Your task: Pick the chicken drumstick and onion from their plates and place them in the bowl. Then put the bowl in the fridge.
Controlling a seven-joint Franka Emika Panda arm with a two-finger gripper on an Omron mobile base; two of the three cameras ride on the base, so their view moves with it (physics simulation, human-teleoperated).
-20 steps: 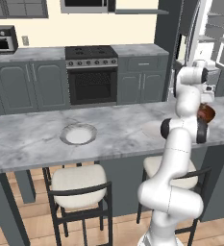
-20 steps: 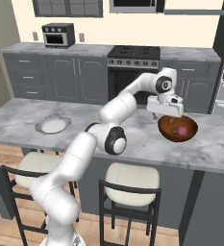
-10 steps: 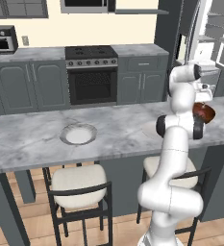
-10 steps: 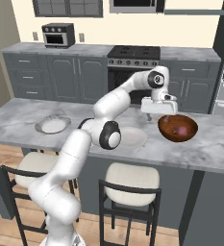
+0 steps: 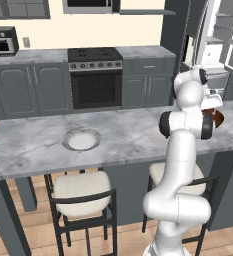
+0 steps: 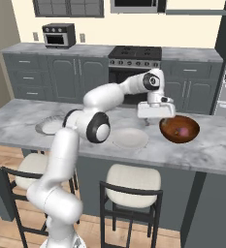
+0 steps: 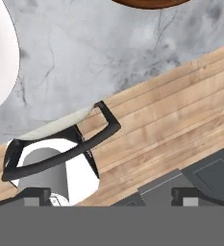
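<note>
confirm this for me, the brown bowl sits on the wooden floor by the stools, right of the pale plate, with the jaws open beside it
Not quite. The brown bowl sits on the marble counter, not on the floor; the right base view shows it plainly. The rest holds: it is right of the pale plate, and the gripper beside it has its jaws open.

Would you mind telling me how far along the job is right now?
Looks done: both plates, the grey-rimmed plate and the pale plate, are bare, and a reddish ball, probably the onion, lies in the bowl; the drumstick cannot be made out. In hand: nothing, the tool is open beside the bowl. Left: carrying the bowl to the fridge.
</note>
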